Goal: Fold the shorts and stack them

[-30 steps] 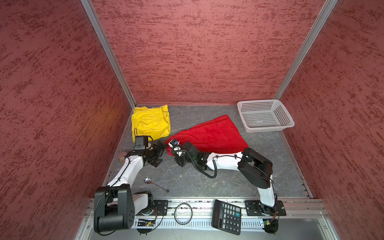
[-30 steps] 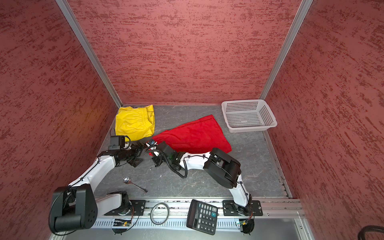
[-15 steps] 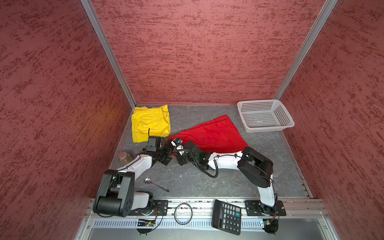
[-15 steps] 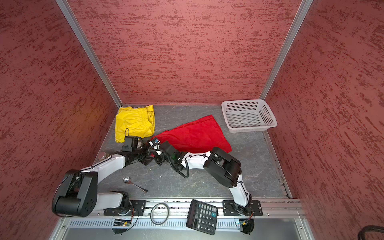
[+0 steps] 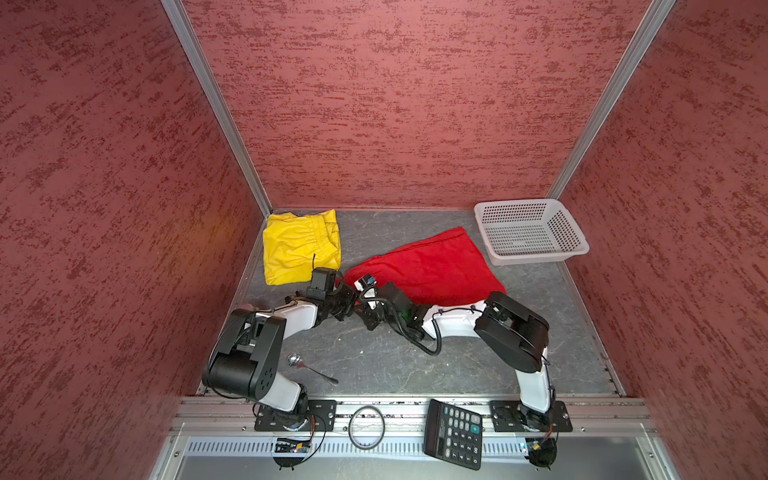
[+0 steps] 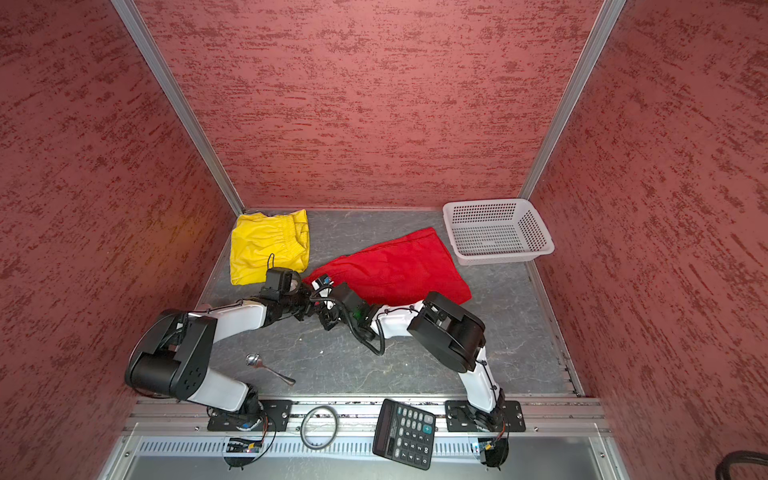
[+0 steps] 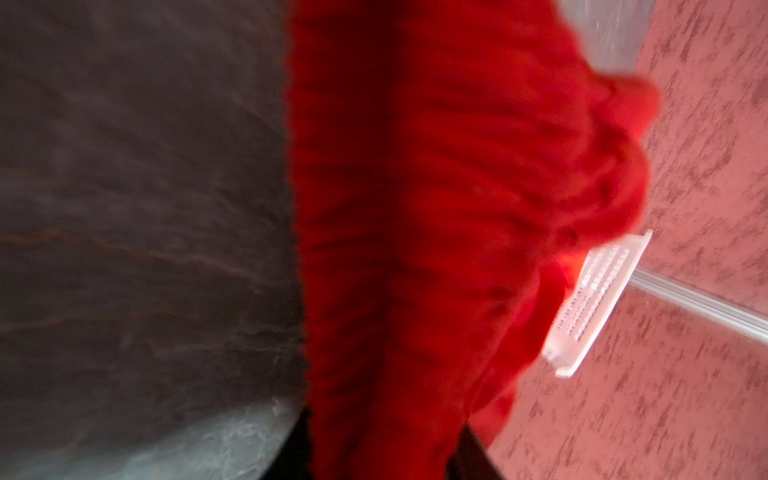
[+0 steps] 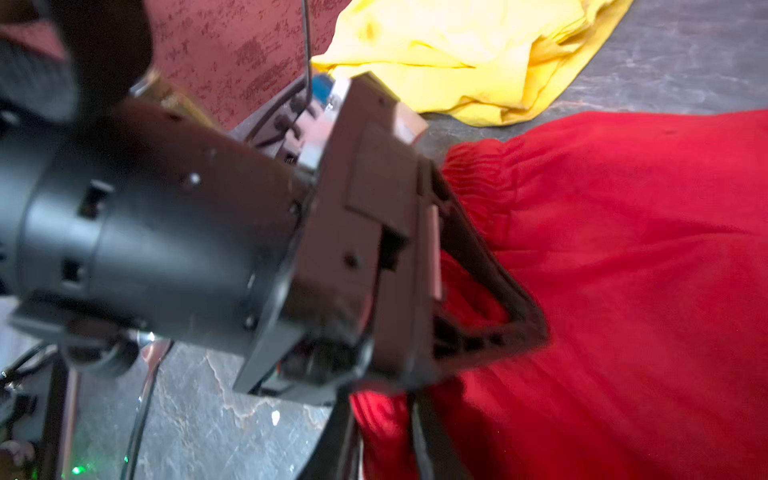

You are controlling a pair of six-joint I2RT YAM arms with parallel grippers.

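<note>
Left gripper (image 7: 382, 424): closing on red shorts (image 5: 432, 270) at waistband, cloth bunched between fingers. Right gripper (image 8: 382, 440): at same waistband end, just beside left; grip cannot be told. Red shorts: spread mid-surface, slanting toward back right. Yellow shorts (image 5: 297, 245): back left corner. Basket (image 5: 536, 259): back right corner.

Both arms are bent inward at the elbow, with the forearms held low. The left arm (image 5: 291, 322) and the right arm (image 5: 455, 322) meet wrist to wrist near the middle. In both top views the two grippers are almost touching. The left gripper (image 8: 530, 332) has its fingers still apart, closing on the gathered edge of the red shorts (image 8: 623, 249). The right gripper (image 8: 382, 419) has its fingers parted with a red fold between them — whether it grips cannot be determined.
</note>
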